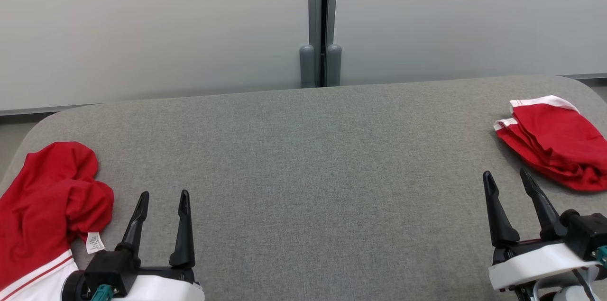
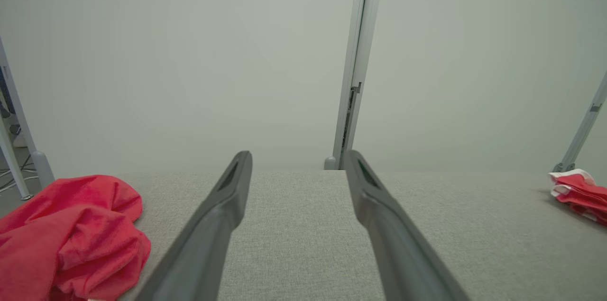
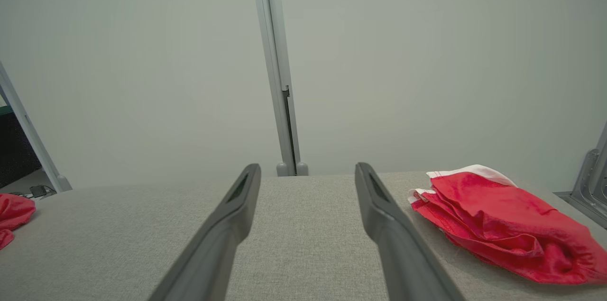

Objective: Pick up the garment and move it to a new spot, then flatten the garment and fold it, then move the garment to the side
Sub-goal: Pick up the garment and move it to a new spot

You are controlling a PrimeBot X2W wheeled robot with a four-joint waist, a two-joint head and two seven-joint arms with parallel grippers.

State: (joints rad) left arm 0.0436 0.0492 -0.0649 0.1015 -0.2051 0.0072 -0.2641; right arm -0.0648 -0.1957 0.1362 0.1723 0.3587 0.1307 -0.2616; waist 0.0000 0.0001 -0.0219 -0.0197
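A crumpled red garment [image 1: 45, 196] with a white band and a small white label lies at the table's near left corner; it also fills the lower left of the left wrist view, garment [image 2: 71, 239]. My left gripper [image 1: 163, 201] stands open just to its right, empty, fingers pointing away. A second red garment [image 1: 550, 142] with white trim lies folded at the far right, seen again as garment [image 3: 498, 225]. My right gripper [image 1: 510, 180] is open and empty, just in front of and left of that folded piece.
The grey fabric-covered table [image 1: 308, 149] stretches between the two garments. A pale partition wall with a grey post [image 1: 321, 21] stands behind the table's far edge. The table's corners are rounded.
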